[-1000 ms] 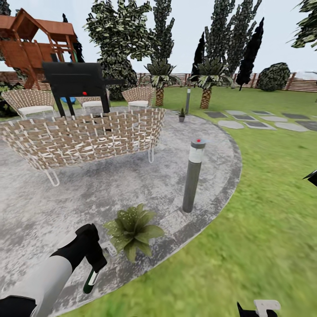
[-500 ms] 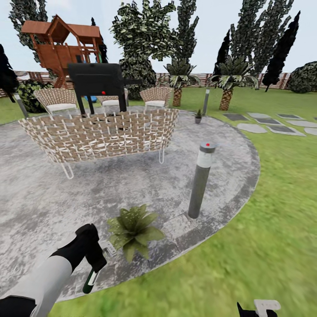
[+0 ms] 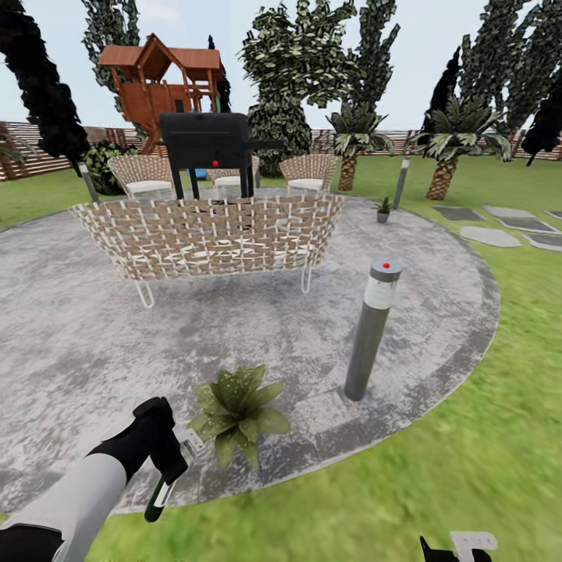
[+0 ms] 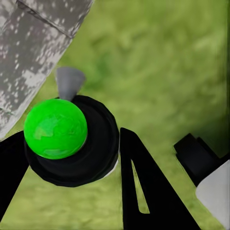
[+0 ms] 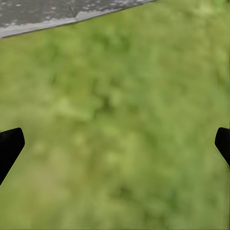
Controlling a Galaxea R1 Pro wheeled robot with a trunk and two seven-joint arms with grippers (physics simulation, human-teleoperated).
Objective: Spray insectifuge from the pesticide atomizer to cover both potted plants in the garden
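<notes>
In the head view, the left gripper (image 3: 162, 460) is clamped on the pesticide atomizer (image 3: 158, 497), which hangs tilted, base down, over the edge of the patio (image 3: 70, 367) where paving meets lawn (image 3: 437, 484). The gripper's pale piece sits just beside the near potted plant (image 3: 236, 412), a low rosette on the paving. A grey bollard lamp (image 3: 372, 328) stands further right. The second potted plant (image 3: 383, 209) sits at the patio's far rim, beyond the wicker sofa (image 3: 209, 234).

In the left wrist view, the atomizer's bright green top and black body fill the space between the dark fingers (image 4: 146, 191), with grass behind.

In the right wrist view, the right gripper (image 5: 115, 148) is spread wide over blurred grass, its fingertips (image 5: 8, 146) at opposite edges.
</notes>
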